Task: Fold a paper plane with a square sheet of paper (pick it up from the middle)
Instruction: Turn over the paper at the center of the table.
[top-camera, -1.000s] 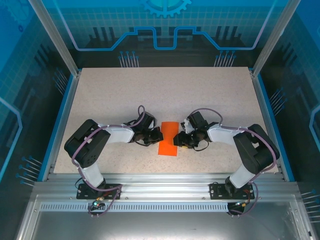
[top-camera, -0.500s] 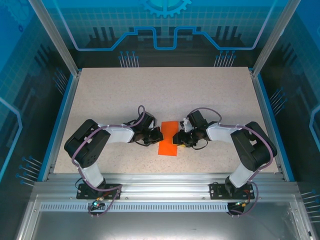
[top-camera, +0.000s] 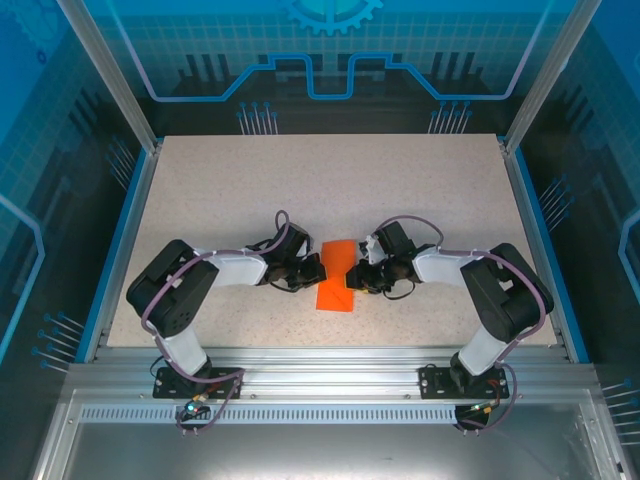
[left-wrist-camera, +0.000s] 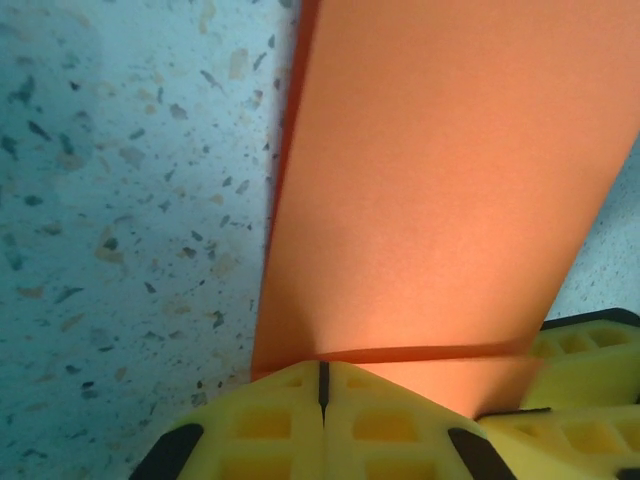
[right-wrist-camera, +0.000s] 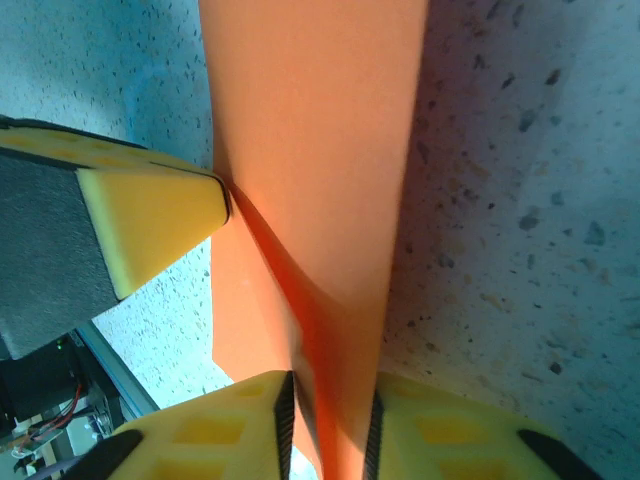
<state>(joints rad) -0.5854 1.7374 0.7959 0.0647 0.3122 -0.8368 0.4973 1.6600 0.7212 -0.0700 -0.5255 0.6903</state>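
Though folded, 1 sheet (top-camera: 337, 276), 2 arms (top-camera: 235, 268)

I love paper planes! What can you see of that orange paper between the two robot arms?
The thin bright orange sheet of paper is plain, smooth and folded into a narrow strip, not yet a plane. It lies on the speckled table. The shut left gripper touches one long edge. On the other side, a raised fold stands between the right gripper's yellow fingers.

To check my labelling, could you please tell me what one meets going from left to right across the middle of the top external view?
left gripper → orange sheet of paper → right gripper
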